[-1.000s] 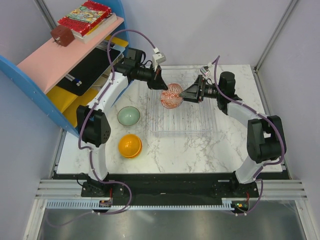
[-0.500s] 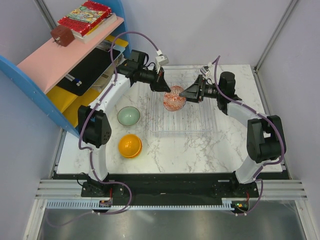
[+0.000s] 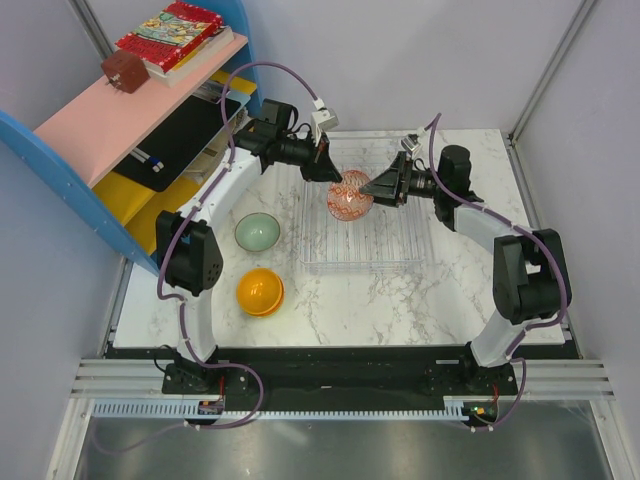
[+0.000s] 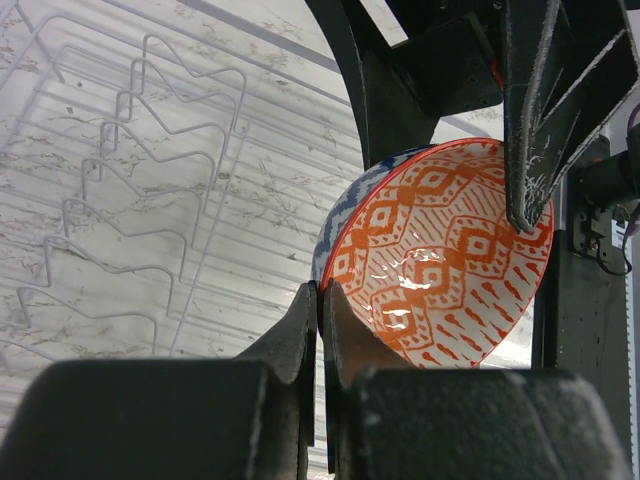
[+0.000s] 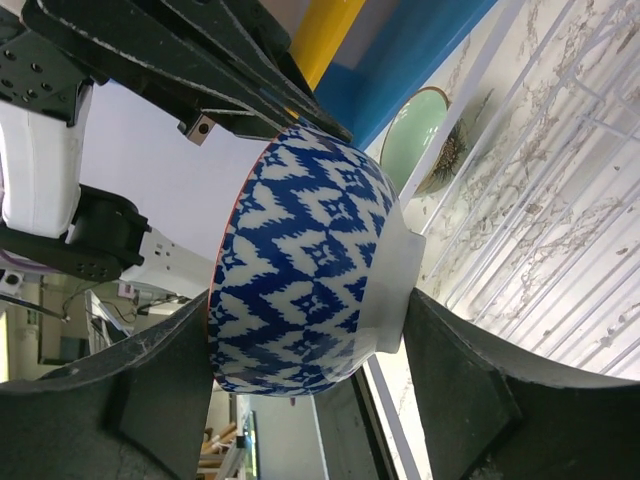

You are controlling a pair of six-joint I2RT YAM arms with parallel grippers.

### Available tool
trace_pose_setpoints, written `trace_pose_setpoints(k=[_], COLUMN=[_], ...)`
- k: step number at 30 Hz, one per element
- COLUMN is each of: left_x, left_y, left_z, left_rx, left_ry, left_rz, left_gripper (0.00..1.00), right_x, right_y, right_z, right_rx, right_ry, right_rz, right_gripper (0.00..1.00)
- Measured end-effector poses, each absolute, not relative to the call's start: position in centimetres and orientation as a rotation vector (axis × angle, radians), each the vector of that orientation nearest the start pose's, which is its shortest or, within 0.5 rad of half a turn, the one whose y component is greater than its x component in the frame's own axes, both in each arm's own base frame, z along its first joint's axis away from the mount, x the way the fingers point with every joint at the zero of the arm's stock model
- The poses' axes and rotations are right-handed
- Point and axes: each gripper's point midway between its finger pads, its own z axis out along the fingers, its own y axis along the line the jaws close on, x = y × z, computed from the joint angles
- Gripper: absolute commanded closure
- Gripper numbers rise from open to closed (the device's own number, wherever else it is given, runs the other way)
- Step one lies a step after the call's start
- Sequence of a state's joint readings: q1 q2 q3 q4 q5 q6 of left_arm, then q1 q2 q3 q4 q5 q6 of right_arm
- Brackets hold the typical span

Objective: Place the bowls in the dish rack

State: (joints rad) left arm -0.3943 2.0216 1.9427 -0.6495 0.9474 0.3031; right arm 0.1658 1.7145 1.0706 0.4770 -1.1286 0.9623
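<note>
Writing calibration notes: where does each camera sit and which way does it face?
Top external: above, behind the robot; looks down on white marble table, left arm and right arm in view.
Left wrist: looks past shut left gripper to blue-and-white patterned bowl, over clear plastic dish rack.
Right wrist: looks between right gripper fingers at that bowl's outside.
Shared: all three show the bowl.

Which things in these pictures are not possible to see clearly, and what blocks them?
- Grip of the right gripper, right wrist view: its fingers flank the patterned bowl closely; contact unclear.
- Prongs of the dish rack under that bowl, top view: hidden by the bowl and the left gripper.
- Title of the book on the shelf, top view: too small to read.
</note>
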Motion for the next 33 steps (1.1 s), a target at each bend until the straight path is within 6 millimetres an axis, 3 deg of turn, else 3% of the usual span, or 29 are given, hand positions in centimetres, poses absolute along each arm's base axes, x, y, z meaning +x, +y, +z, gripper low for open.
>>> trace_pose_setpoints(k=[3, 9, 15, 23, 29, 33], left_x=[40.8, 41.1, 41.1, 41.1, 40.9, 40.7], left_y=[-31.6, -31.6, -31.5, -31.5, -31.4, -31.4], left_z=[23.8, 23.7, 23.6, 23.4, 22.7, 22.3], left_rx=[1.175, 1.173, 1.17, 1.165, 1.161, 1.157], left_ry=[1.813, 1.809, 1.815, 1.824, 1.847, 1.858], left_rz=[-1.112, -1.098, -1.092, -1.093, -1.099, -1.112], left_gripper=[0.98, 0.98, 0.98, 0.98, 0.84, 0.69], right_x=[36.9, 37.1, 37.2, 37.1, 37.0, 36.9], right_y=[23.6, 23.6, 23.6, 23.6, 23.5, 23.4], right_z=[23.1, 22.9, 22.7, 22.5, 21.5, 20.8], right_rx=[-0.166, -0.162, -0.152, -0.149, -0.152, -0.146], right_ry=[1.997, 1.996, 2.002, 2.011, 2.041, 2.067], right_rz=[1.746, 1.756, 1.762, 1.757, 1.733, 1.713], right_gripper=[0.34, 0.57, 1.0, 1.0, 1.0, 1.0])
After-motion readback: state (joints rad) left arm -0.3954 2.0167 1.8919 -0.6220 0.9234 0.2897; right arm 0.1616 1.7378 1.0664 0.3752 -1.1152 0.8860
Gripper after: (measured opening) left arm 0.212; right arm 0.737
